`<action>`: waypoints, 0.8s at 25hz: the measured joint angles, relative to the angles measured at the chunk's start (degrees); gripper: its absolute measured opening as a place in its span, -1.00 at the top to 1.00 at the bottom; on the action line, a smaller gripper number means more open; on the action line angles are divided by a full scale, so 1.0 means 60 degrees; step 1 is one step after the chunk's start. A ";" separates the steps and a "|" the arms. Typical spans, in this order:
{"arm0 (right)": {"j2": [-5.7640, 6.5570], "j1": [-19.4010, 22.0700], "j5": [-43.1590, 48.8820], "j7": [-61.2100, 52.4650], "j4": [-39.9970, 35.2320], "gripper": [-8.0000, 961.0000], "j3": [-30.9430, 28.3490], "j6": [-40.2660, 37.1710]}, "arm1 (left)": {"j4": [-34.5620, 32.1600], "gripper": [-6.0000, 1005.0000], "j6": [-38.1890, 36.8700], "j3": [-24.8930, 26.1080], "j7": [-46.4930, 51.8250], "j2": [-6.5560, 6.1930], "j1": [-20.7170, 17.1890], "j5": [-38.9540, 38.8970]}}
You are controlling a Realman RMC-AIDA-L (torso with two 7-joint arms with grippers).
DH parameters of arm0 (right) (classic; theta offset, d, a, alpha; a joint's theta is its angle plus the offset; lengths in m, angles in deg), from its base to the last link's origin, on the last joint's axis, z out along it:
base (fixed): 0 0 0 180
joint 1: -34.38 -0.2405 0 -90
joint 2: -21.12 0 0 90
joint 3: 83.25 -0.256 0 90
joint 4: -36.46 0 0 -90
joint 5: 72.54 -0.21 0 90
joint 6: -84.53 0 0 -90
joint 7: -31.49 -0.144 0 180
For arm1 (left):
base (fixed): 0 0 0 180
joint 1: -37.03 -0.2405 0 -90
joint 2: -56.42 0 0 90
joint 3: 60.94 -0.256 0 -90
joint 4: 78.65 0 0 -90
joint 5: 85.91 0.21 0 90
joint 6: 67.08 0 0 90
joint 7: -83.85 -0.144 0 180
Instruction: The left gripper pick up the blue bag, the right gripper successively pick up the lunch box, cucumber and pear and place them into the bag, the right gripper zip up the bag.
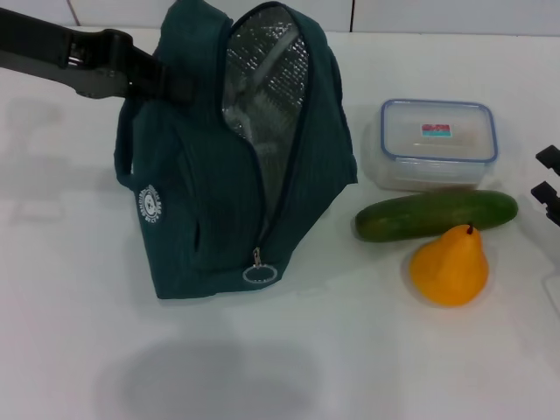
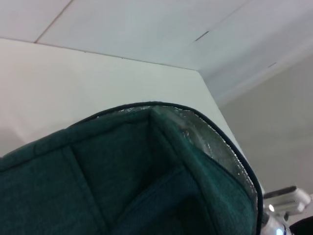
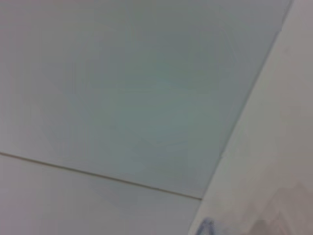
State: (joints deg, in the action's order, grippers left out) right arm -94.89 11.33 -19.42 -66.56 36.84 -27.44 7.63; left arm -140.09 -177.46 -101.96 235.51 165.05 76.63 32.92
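The blue bag (image 1: 201, 192) stands tall on the white table, left of centre, its zipper undone and its foil lining showing. My left gripper (image 1: 162, 83) reaches in from the upper left and is shut on the bag's top. The left wrist view shows the bag's (image 2: 122, 186) rim and lining close up. To the bag's right lie the lunch box (image 1: 437, 144), the cucumber (image 1: 435, 215) in front of it, and the pear (image 1: 450, 267) nearest me. My right gripper (image 1: 549, 185) shows only as black parts at the right edge, level with the cucumber's end.
The zipper's ring pull (image 1: 259, 274) hangs low on the bag's front. A shadow lies on the table (image 1: 87, 332) below the bag. A white wall runs behind the table. The right wrist view shows only pale flat surfaces.
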 joint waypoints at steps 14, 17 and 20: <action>-0.0033 -0.1105 -0.0328 -0.0036 0.0068 -0.69 -0.0029 0.1306 | 0.0007 0.91 0.0029 -0.0198 -0.0253 0.0103 0.0066 0.0056; -0.0032 -0.1335 -0.0326 -0.0039 0.0127 -0.69 -0.0029 0.1508 | 0.0010 0.91 0.0032 -0.0237 -0.0282 0.0125 0.0086 0.0061; -0.0031 -0.1479 -0.0324 -0.0043 0.0185 -0.69 -0.0029 0.1654 | 0.0014 0.91 0.0056 -0.0371 -0.0295 0.0184 0.0107 0.0073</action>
State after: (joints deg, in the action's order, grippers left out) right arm -95.07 2.45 -21.36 -66.81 37.95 -27.62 17.55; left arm -140.01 -177.13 -104.19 233.74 166.16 77.27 33.36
